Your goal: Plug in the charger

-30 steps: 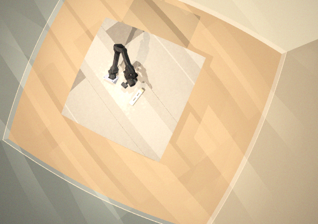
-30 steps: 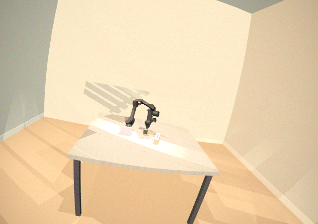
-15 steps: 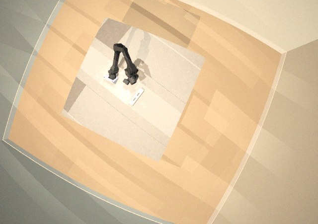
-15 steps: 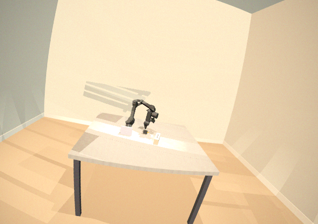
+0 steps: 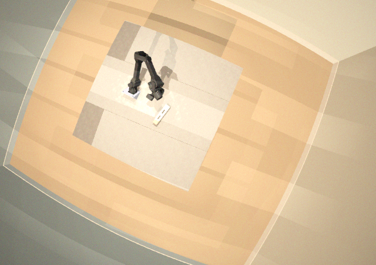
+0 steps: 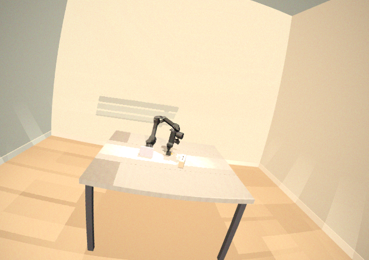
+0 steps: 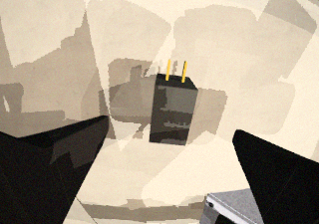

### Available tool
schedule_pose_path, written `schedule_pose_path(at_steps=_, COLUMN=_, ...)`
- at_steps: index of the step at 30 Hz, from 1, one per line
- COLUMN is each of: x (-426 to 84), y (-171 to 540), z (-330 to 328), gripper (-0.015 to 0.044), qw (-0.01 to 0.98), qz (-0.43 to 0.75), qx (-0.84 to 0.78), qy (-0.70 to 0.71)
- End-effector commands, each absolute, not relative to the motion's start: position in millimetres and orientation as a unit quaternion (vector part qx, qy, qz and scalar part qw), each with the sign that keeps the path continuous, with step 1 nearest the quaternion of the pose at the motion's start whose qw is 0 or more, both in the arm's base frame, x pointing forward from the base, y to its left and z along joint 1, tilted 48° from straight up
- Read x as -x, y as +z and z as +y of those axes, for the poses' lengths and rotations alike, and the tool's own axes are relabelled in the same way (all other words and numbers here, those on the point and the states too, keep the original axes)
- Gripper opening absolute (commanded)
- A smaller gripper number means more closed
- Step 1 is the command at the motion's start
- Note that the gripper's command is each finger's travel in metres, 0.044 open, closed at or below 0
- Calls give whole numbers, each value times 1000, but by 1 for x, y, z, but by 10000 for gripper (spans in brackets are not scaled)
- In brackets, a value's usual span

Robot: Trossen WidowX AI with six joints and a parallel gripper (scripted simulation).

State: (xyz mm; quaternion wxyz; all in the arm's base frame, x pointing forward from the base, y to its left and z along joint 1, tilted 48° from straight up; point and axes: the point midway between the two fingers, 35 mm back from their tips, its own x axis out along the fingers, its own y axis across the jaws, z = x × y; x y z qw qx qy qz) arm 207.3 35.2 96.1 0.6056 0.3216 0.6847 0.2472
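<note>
The black two-prong charger (image 7: 171,114) (image 6: 168,153) lies on the table, its two yellow prongs (image 7: 176,71) pointing up the wrist view. My gripper (image 7: 172,129) is wide open and empty above it. In the wrist view the charger appears midway between the fingers, with a gap on both sides. In the top view the arm hides the charger. The white power strip (image 5: 161,114) (image 6: 181,161) lies a short way from the gripper, with dark outlets on its top and a tan end. It is out of the wrist view.
The arm's base stands beside a pale plate (image 5: 128,93) (image 6: 146,151) on the table (image 5: 145,147) (image 6: 166,183). A grey metal corner (image 7: 231,201) shows at the lower right of the wrist view, beside the right finger. Shadows and a bright light band cross the table.
</note>
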Motion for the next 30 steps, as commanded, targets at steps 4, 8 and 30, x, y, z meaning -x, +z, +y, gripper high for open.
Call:
schedule_pose_path(at_steps=4, x=-208, y=88, z=44, gripper=440, qw=605, qz=684, qx=-325, qy=246)
schedule_pose_path(at_steps=8, x=-209, y=84, z=49, gripper=440, qw=605, qz=684, qx=-325, qy=246)
schedule_pose_path(at_steps=30, x=-208, y=68, z=67, gripper=361, qw=605, qz=685, qx=-322, qy=248)
